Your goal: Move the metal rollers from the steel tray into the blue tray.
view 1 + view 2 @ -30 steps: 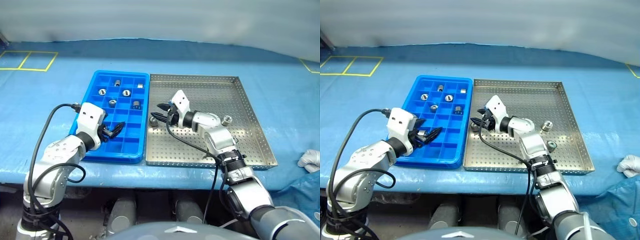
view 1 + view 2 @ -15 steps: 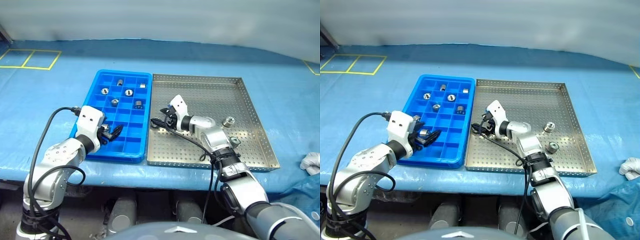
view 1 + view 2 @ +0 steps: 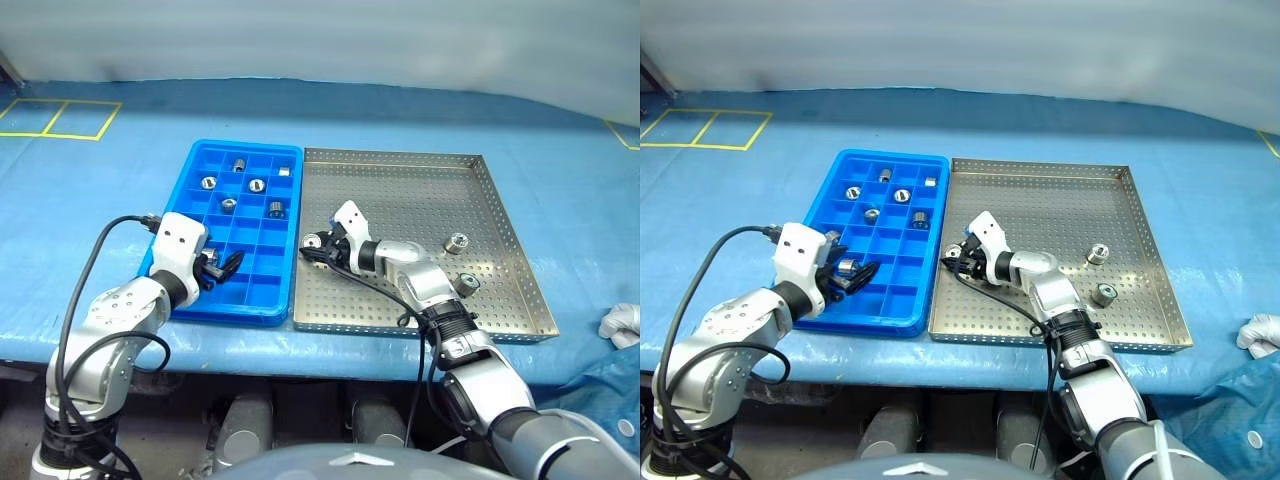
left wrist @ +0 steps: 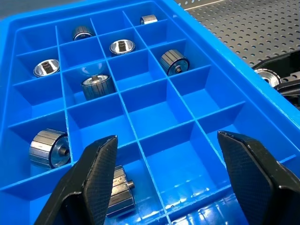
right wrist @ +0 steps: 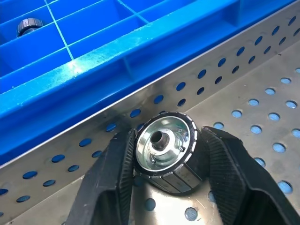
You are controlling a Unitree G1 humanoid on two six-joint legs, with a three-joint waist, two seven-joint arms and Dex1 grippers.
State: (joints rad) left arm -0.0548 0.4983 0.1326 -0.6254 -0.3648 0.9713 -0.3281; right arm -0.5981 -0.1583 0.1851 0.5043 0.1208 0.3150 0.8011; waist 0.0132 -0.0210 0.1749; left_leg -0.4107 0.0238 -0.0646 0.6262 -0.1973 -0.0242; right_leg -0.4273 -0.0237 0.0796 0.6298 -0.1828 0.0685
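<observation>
1. Right pincer [image 5: 164,164] clenched on shiny silver metal roller [image 5: 165,149], low in perforated grey steel tray [image 3: 1120,215], against its wall beside bright blue compartment tray [image 3: 840,165].
2. Left pincer [image 4: 173,164] released, hovering over blue tray.
3. Risk: roller catches the wall on lifting, slips.

Blue tray [image 3: 196,165] left of, touching, steel tray [image 3: 500,215]; rollers [image 3: 457,242] in both.

eleven metal rollers [image 3: 457,242], two trays [image 3: 500,300]
</observation>
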